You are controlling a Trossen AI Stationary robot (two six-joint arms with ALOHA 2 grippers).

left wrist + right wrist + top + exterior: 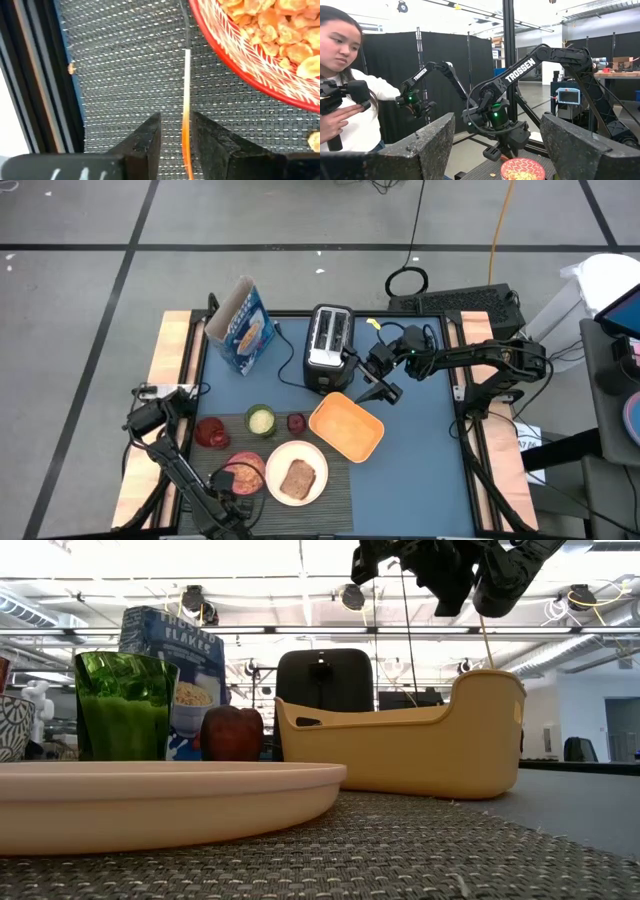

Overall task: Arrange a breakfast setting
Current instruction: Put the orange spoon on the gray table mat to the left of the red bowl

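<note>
Left tool (175, 137): low over dark ribbed placemat (125, 65), fingers slightly parted around red-handled spoon (186, 110), beside pink bowl (260, 45).
Right tool (385, 375): raised beside toaster (328, 345), spread, empty.

You're overhead looking straight down; low camera skims the placemat (400, 850). Both wrist views catch the bowl (260, 45).

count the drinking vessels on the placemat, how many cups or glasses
2. The small green cup stands at the placemat's far edge, behind the pink bowl. The red glass stands at the mat's far left corner. Nothing else looks hidden.
</note>
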